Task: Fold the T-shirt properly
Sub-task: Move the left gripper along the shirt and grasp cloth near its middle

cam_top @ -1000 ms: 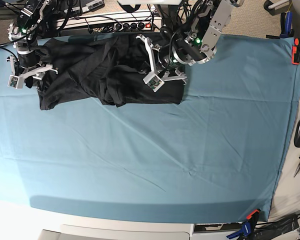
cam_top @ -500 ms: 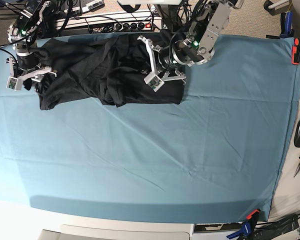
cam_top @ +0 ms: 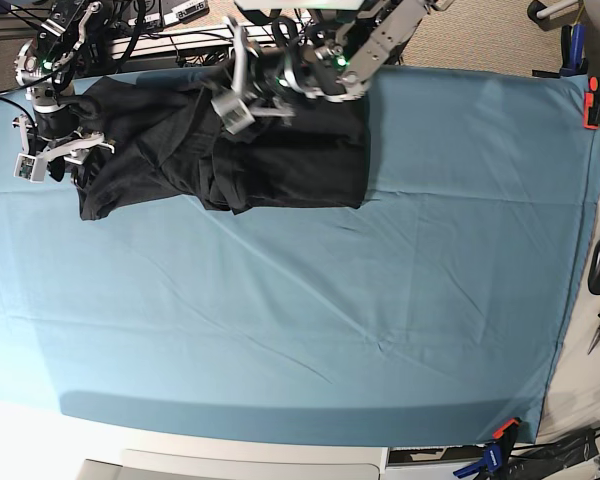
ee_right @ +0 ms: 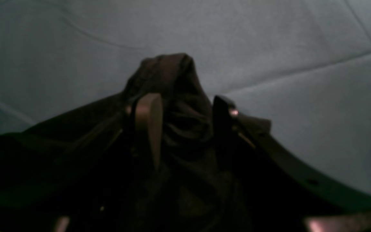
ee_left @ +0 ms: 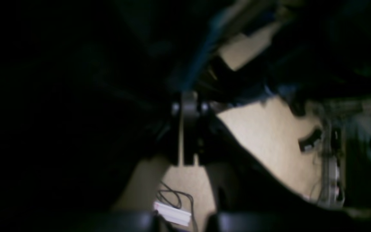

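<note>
- T-shirt (cam_top: pixel 230 150): we see it bunched in dark folds along the far edge of the surface (cam_top: pixel 380 320), on the teal cloth, lying between the two pincers.
- Right pincer (ee_right: pixel 185 112): in the right wrist view we see a hump of black fabric rising between its two fingers (ee_right: pixel 148 119), jaws held apart around it, so it is not yet grasping the T-shirt. Teal cloth fills the view beyond the fingertips. In the base view the pincer sits at the shirt's end (cam_top: pixel 50 155).
- Left pincer (ee_left: pixel 187 129): clenched, fingers pressed together in the left wrist view. Dark fabric surrounds it on both sides; the frame is too dark and blurred for us to tell whether cloth is pinched. Tan floor and cables show past its tip.
- In the base view the left pincer (cam_top: pixel 242 95) is over the shirt's far edge, well apart from the right one.
</note>
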Available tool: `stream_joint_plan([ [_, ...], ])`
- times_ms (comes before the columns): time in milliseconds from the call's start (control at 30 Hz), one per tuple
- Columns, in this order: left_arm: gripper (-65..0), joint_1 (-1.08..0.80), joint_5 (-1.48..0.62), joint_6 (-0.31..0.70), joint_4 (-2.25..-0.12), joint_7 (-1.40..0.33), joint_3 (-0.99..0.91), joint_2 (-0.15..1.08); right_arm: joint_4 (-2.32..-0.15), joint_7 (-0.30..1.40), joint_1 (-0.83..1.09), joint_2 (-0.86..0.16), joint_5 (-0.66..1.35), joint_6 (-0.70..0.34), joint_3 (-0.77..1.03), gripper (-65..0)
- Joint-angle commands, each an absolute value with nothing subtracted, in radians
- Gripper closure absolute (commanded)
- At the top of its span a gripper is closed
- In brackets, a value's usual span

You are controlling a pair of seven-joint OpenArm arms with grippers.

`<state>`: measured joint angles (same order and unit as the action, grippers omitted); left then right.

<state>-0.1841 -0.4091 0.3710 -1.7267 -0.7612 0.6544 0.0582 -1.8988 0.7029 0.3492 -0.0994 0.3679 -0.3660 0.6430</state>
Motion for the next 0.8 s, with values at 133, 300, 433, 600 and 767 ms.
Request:
stream_joint_plan([
  [133, 0.0, -0.155, -0.341, 0.314, -1.833, -0.839, 0.651, 0.048, -1.916, 0.68, 0.347, -0.113, 0.378, -0.37, 0.647, -26.2],
  [300, 0.0, -0.166, -0.139, 0.207, -1.989, -0.829, 0.651, 0.072, -1.916, 0.681, 0.347, -0.113, 0.377, -0.37, 0.647, -26.2],
  [433, 0.0, -0.167, -0.06, 0.198, -1.982, -0.813, 0.651, 0.104, -1.916, 0.68, 0.347, -0.113, 0.378, -0.37, 0.647, -26.2],
  [600, 0.0, -0.167, 0.033, 0.156, -1.917, -0.772, 0.652, 0.103, -1.916, 0.681, 0.347, -0.113, 0.378, -0.37, 0.647, -26.2],
  [767, 0.0, -0.166, 0.06, 0.152, -1.847, -0.746, 0.653, 0.102, -1.916, 0.68, 0.346, -0.113, 0.378, -0.37, 0.647, -26.2],
])
